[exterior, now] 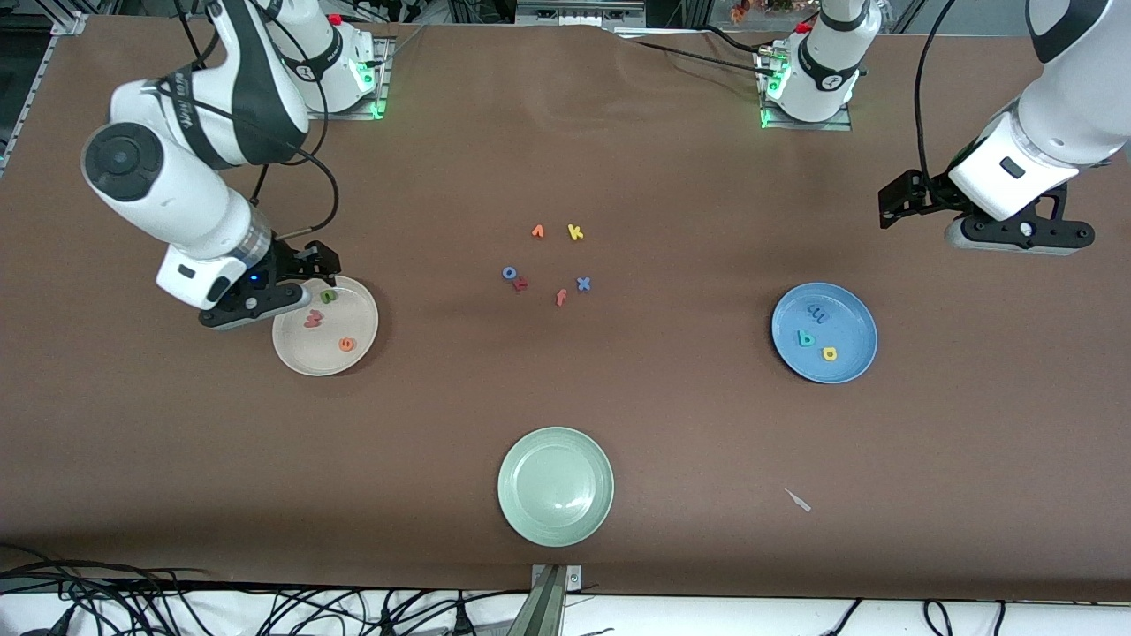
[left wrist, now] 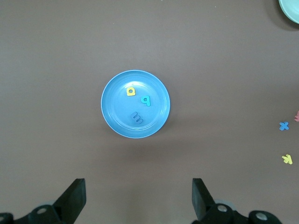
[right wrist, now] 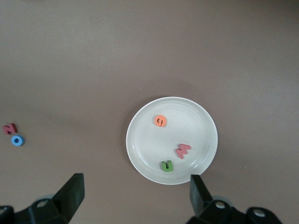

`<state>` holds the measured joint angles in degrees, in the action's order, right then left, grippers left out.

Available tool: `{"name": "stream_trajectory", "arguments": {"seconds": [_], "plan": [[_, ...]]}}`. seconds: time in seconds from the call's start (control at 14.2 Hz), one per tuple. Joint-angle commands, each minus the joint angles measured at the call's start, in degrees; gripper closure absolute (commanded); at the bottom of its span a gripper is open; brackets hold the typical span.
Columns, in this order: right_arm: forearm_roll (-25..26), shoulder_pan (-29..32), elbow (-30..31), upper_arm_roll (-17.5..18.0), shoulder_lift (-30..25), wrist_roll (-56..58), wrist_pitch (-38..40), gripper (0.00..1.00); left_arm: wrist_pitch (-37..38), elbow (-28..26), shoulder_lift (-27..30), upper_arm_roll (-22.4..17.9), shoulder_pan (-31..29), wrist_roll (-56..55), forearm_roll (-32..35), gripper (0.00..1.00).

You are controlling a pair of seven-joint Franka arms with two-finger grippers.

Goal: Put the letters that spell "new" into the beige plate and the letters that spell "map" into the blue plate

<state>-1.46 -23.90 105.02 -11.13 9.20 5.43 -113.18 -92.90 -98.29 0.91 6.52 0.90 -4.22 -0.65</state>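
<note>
The beige plate [exterior: 353, 314] lies toward the right arm's end of the table and holds the green n [exterior: 328, 297], the pinkish-red w [exterior: 314, 319] and the orange e [exterior: 346, 344]. My right gripper [right wrist: 135, 186] hovers open and empty over that plate's [right wrist: 201, 121] edge, just off the n [right wrist: 166, 165]. The blue plate [exterior: 848, 322] holds the blue m [exterior: 818, 311], the teal p [exterior: 805, 338] and the yellow a [exterior: 829, 353]. My left gripper [left wrist: 138, 189] hangs open and empty over bare table beside the blue plate [left wrist: 117, 112].
A pale green plate [exterior: 555, 526] sits near the front edge. Loose letters lie mid-table: orange v [exterior: 537, 231], yellow k [exterior: 575, 232], blue o [exterior: 510, 273], dark red letter [exterior: 520, 283], orange f [exterior: 560, 297], blue x [exterior: 583, 283]. A small pale scrap [exterior: 799, 500] lies nearer the camera than the blue plate.
</note>
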Motion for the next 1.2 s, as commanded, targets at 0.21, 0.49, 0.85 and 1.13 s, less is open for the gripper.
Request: {"name": "stream_trajectory", "arguments": {"seconds": [0.21,0.49,0.85,1.13], "plan": [[-1.09,-0.09,-13.70,-0.65,-0.15,-2.88,16.59,0.00,1.41,1.62,-0.47,0.25,-0.20,0.26,-0.75,0.00],[-1.00,-0.18,-13.71,-0.73,-0.15,-2.53,16.68,0.00,1.41,1.62,-0.47,0.25,-0.11,0.26,-0.75,0.00],[-0.65,0.51,-14.58,0.23,-0.06,-2.79,16.50,0.00,1.24,1.70,-0.65,0.25,-0.11,0.17,-0.67,0.00],[-0.47,12.18,-13.01,11.46,-2.07,-2.53,16.68,0.00,1.23,3.37,-1.79,0.07,-0.81,0.26,-0.66,0.00]]}}
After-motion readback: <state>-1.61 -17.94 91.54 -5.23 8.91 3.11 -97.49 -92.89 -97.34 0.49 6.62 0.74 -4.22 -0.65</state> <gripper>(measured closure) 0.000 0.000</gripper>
